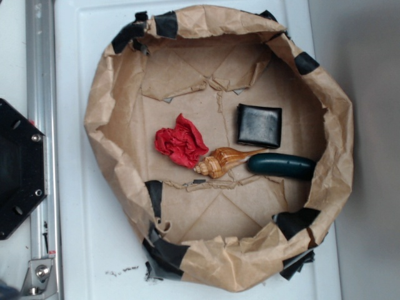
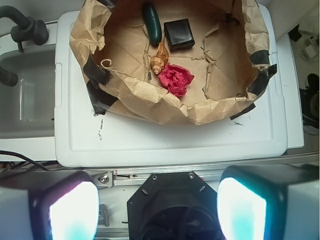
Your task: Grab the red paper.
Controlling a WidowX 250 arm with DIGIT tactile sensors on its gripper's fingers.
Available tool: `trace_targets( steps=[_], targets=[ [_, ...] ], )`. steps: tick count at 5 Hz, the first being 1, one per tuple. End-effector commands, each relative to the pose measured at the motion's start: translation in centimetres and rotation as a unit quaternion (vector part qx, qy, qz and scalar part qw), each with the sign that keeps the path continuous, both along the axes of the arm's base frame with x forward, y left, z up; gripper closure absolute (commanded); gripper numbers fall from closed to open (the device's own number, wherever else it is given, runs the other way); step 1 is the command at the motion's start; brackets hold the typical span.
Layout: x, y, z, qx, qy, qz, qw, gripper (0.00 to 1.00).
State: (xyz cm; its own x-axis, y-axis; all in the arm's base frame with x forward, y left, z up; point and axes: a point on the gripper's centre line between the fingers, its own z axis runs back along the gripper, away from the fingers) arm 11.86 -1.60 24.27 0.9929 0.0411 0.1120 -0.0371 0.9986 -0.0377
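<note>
The red paper (image 1: pixel 181 141) is a crumpled bright red wad lying on the floor of the brown paper basin (image 1: pixel 112 112), left of centre, touching the tan seashell (image 1: pixel 220 162). In the wrist view the red paper (image 2: pixel 176 78) lies just inside the basin's near wall (image 2: pixel 150 102). My gripper (image 2: pixel 157 210) is out of the exterior view. In the wrist view it is open and empty, its two fingers wide apart at the bottom corners, high above the robot's black base, far back from the paper.
A black square pad (image 1: pixel 259 125) and a dark green cucumber-shaped object (image 1: pixel 281 165) lie right of the shell. The basin has raised crumpled walls with black tape patches and sits on a white lid (image 2: pixel 165 140). A metal rail (image 1: pixel 40 125) and the black base (image 1: pixel 19 169) are at the left.
</note>
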Motion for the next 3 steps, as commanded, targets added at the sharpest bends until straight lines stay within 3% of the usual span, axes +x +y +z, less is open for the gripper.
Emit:
trace_targets(
  steps=[1, 2, 3],
  targets=[
    [0.0, 0.0, 0.0, 0.0, 0.0, 0.0, 1.0, 0.0],
    [3.1, -0.1, -0.5, -0.005, 0.035, 0.085, 0.996, 0.0],
    [6.8, 0.5, -2.9, -0.023, 0.015, 0.02, 0.999, 0.0]
  ],
)
